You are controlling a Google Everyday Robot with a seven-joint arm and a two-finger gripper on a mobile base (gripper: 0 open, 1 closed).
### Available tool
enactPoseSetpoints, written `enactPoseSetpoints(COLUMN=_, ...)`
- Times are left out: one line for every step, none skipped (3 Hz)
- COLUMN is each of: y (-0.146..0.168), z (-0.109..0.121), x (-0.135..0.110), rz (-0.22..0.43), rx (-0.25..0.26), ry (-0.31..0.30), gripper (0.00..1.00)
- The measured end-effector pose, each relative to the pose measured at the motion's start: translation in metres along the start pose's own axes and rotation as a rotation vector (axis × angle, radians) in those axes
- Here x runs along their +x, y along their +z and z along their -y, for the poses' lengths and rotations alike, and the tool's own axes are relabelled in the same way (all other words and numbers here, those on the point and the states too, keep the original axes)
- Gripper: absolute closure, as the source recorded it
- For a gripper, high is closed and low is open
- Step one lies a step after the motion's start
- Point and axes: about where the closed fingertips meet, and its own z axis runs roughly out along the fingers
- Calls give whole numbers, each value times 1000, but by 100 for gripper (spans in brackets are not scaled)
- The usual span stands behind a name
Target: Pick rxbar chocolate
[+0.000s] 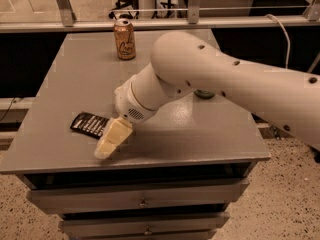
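The rxbar chocolate point(89, 123) is a flat black wrapper with white lettering lying on the grey table point(75, 79) near its front left. My gripper point(111, 141) hangs from the white arm, with cream-coloured fingers pointing down toward the table's front edge. It covers the bar's right end. I cannot see whether it touches the bar.
An orange-gold can point(124, 39) stands upright at the back of the table. A green can point(204, 93) is mostly hidden behind the arm at the right. Drawers sit below the table top. A rail and glass partition run behind the table.
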Motion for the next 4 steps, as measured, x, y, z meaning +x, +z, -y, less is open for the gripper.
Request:
enactPoseSetpoints(y=6, z=-5, x=-3, rz=11, rx=5, ry=11, gripper=23)
enactPoseSetpoints(y=9, z=-10, x=-4, rz=18, rx=15, ry=24, gripper=55)
enactPoseSetpoints(y=11, z=-11, x=-4, rz=18, rx=17, ry=33, gripper=84)
enactPoseSetpoints(y=8, z=-5, x=-9, rz=18, rx=21, ry=22, gripper=100)
